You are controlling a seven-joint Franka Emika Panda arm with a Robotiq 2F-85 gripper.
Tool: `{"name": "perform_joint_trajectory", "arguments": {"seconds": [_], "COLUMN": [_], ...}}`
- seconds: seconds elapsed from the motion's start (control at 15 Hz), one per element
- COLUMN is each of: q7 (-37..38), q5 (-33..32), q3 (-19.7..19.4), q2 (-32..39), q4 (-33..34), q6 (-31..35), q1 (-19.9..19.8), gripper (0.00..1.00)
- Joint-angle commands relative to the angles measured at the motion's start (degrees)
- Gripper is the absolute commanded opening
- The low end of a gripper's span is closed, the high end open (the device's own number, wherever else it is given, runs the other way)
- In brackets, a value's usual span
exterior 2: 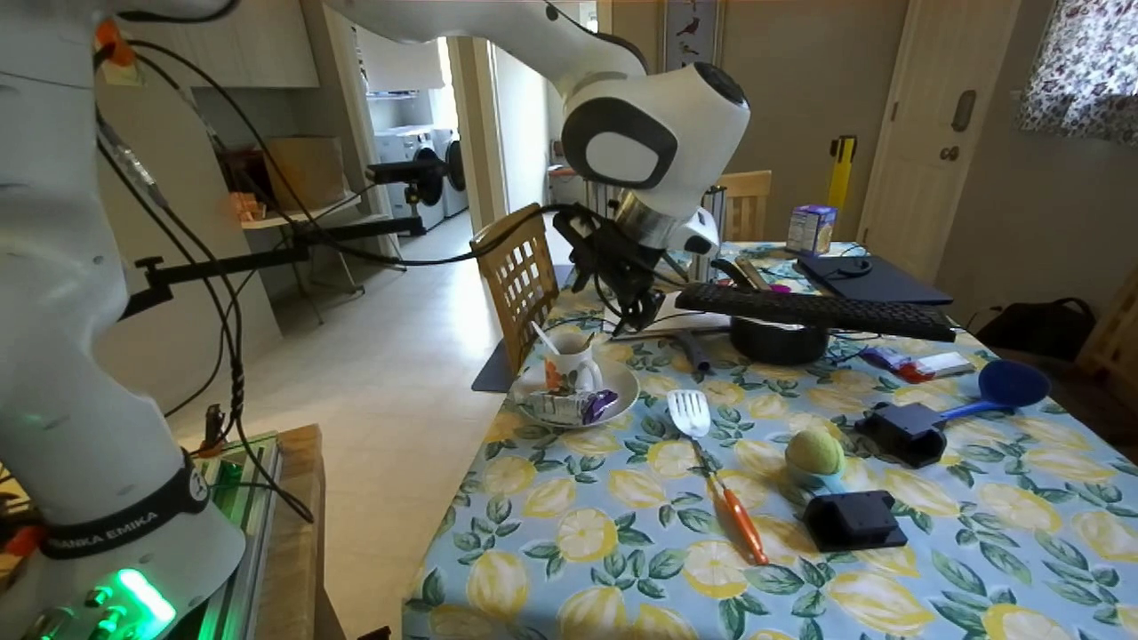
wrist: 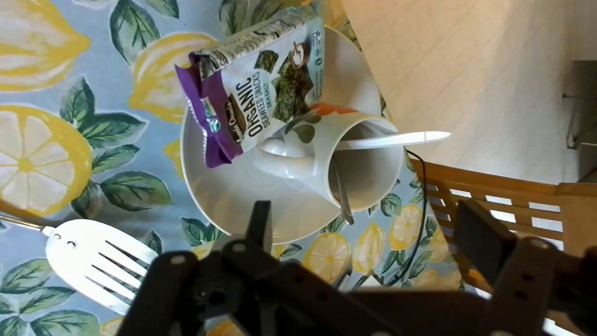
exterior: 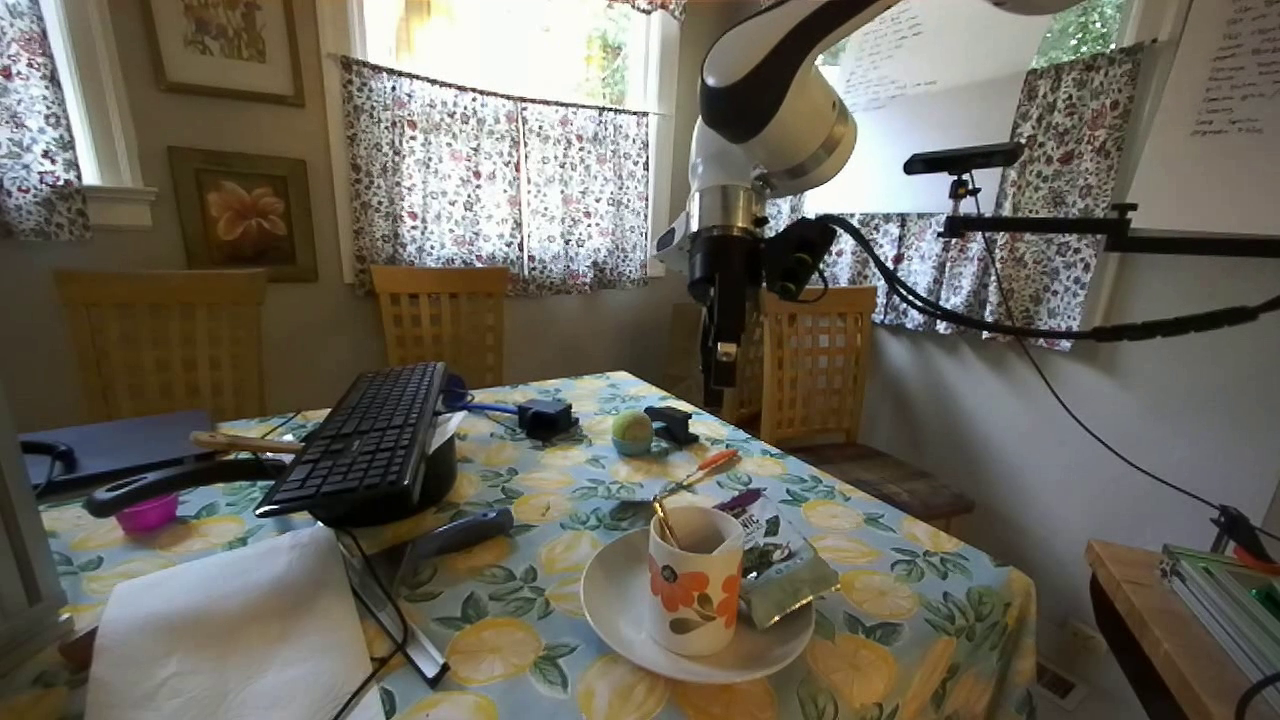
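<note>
In exterior view, cup (exterior: pixel 690 605) hides left bit of bag (exterior: pixel 782 568), leaving "NIC". Wrist view: "ORGANIC SEAWEED SNACKS". Gripper (wrist: pixel 366 221) fingers wide apart.

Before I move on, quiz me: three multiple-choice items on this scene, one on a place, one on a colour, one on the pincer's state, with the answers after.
1. Where does the mug stand?
A. On the keyboard
B. On the plate
C. On a chair

2. What colour is the handle of the spatula?
A. Orange
B. Green
C. White

3. How is the pincer?
A. Shut on the mug
B. Shut on nothing
C. Open, holding nothing

Answers:
1. B: in an exterior view the mug's base sits within the plate's rim.
2. A: an exterior view shows the handle orange along its length.
3. C: in the wrist view its fingers stand wide apart, with nothing gripped.
</note>
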Motion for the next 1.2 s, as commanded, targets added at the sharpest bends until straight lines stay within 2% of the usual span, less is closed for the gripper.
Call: {"name": "perform_joint_trajectory", "arguments": {"seconds": [0.0, 0.27, 0.4, 0.53, 0.8, 1.13], "q7": [-0.9, 1.1, -0.6, 1.3, 8.4, 14.3], "q5": [0.6, 2.0, 3.4, 5.1, 8.8, 9.2], "q3": [3.2, 4.3, 5.6, 6.9, 7.6, 8.9], "q2": [4.2, 10.4, 15.4, 20.5, 26.4, 33.0], "q4": [4.9, 11.0, 15.7, 20.9, 25.2, 31.7], "q6": [-4.8, -10.2, -14.8, -19.1, -13.2, -11.9], "q1": [-5.5, -9.7, -12.4, -14.1, -13.7, -14.2], "gripper": [1.00, 1.00, 1.00, 1.00, 1.00, 1.00]}}
